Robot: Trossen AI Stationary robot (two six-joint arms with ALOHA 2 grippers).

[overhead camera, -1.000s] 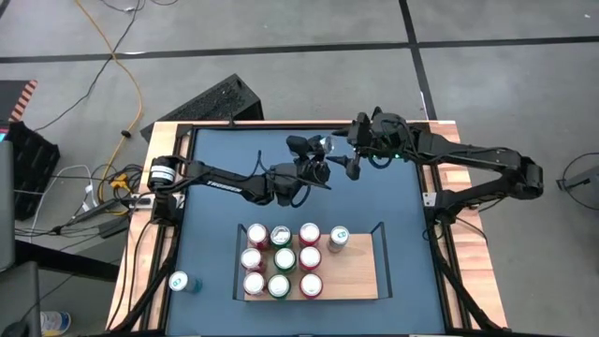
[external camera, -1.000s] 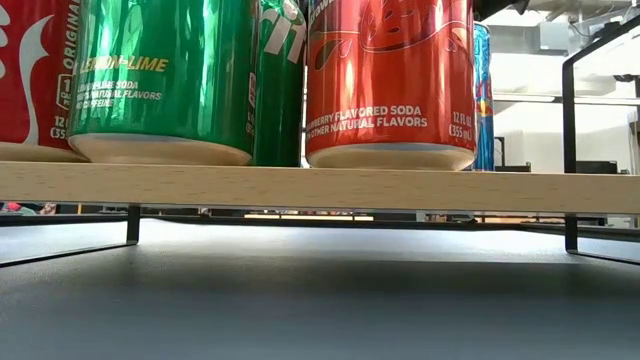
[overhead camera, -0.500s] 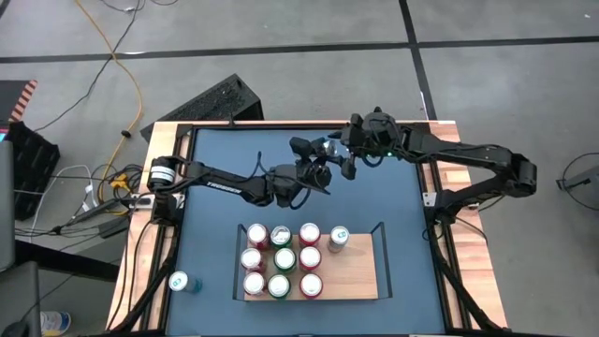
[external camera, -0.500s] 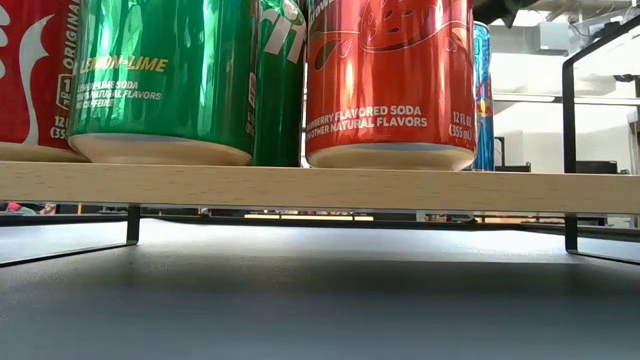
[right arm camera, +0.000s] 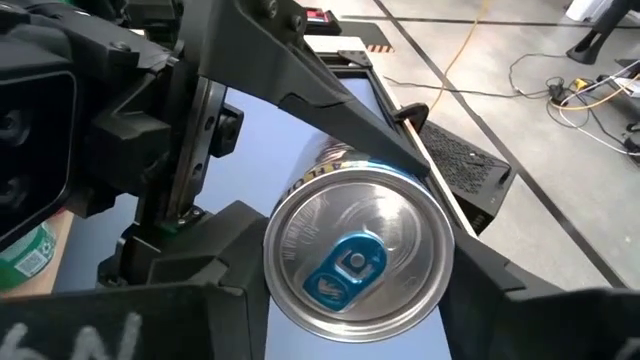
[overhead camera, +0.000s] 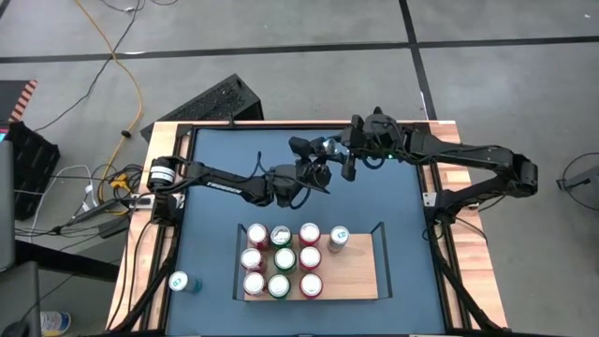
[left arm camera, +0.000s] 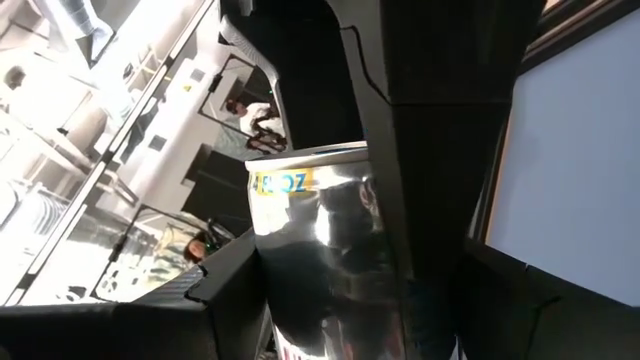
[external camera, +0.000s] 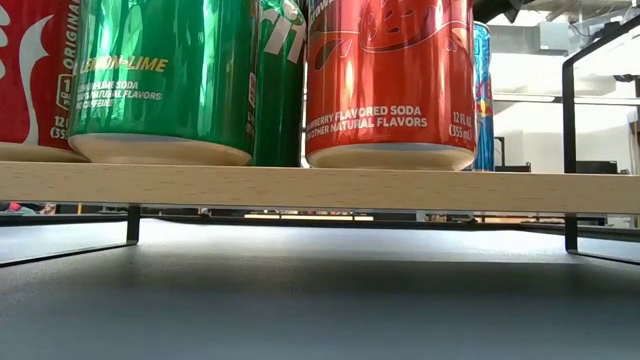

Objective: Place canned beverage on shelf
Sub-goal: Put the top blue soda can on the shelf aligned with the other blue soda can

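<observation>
Above the far middle of the surface, the can [right arm camera: 357,262] sits in the left jaws [overhead camera: 316,165], top toward the right jaws [overhead camera: 343,159], which flank it half-closed; shelf [overhead camera: 356,271] lies nearer.

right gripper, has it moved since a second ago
Yes. The right gripper's jaws have narrowed, closing in on the can.

Two slim black jointed arms. Left arm [overhead camera: 225,180]: white cylindrical joint with dark label near base. Right arm [overhead camera: 468,154]: tiny green light at wrist. Fingers [right arm camera: 330,110] matte black, angular.
</observation>
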